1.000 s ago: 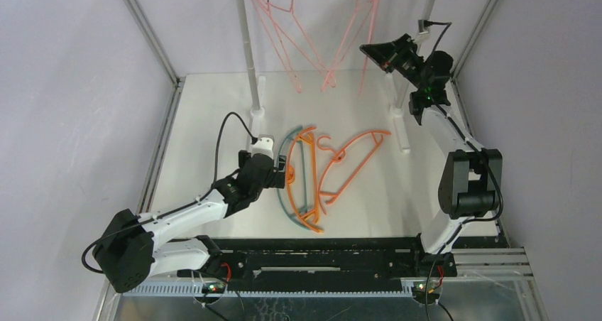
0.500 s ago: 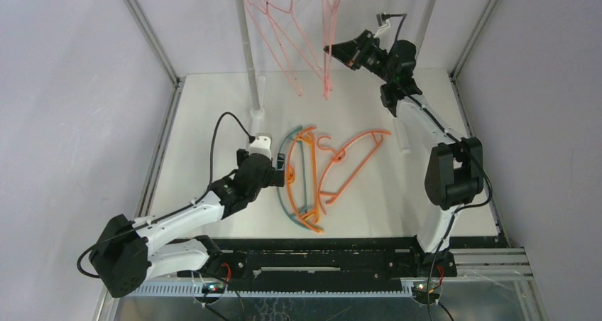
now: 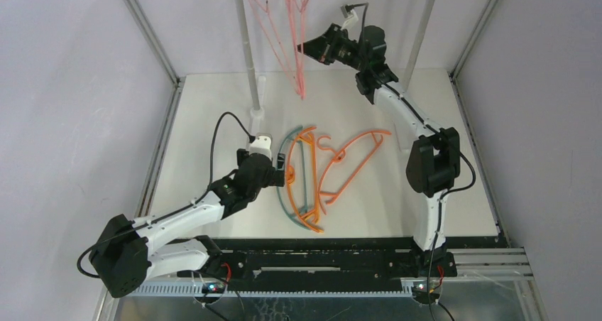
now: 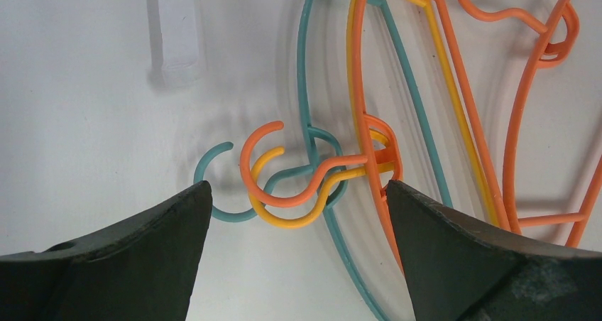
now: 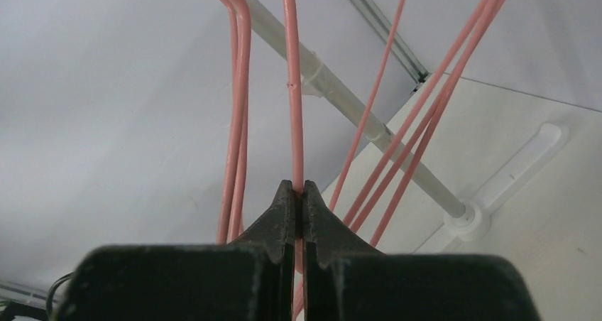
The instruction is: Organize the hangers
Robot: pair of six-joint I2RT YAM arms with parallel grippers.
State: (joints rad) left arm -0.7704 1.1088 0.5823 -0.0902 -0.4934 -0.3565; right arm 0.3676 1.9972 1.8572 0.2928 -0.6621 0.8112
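Several pink wire hangers [image 3: 294, 23] hang bunched on the rack at the back. My right gripper [image 3: 301, 49] is raised beside them, shut on one pink wire [image 5: 292, 86] that runs up from between its tips [image 5: 298, 193]. A teal hanger [image 3: 282, 200], an orange hanger [image 3: 314, 179] and a yellow one lie stacked on the table, with a second orange hanger [image 3: 362, 135] to their right. My left gripper [image 3: 282, 173] is low over the stack, open. In the left wrist view the teal hook [image 4: 213, 206], orange hook [image 4: 246, 172] and yellow hook [image 4: 287, 220] lie just ahead of the left gripper [image 4: 298, 189].
The rack's white poles [image 3: 245, 44] [image 3: 426, 15] stand on feet at the back of the white table [image 3: 199, 122]. A metal frame and grey walls close in both sides. A black rail runs along the near edge.
My right gripper has swung left along the rack with the pink hanger, and the pink hangers have bunched to the left. The left arm has hardly moved.
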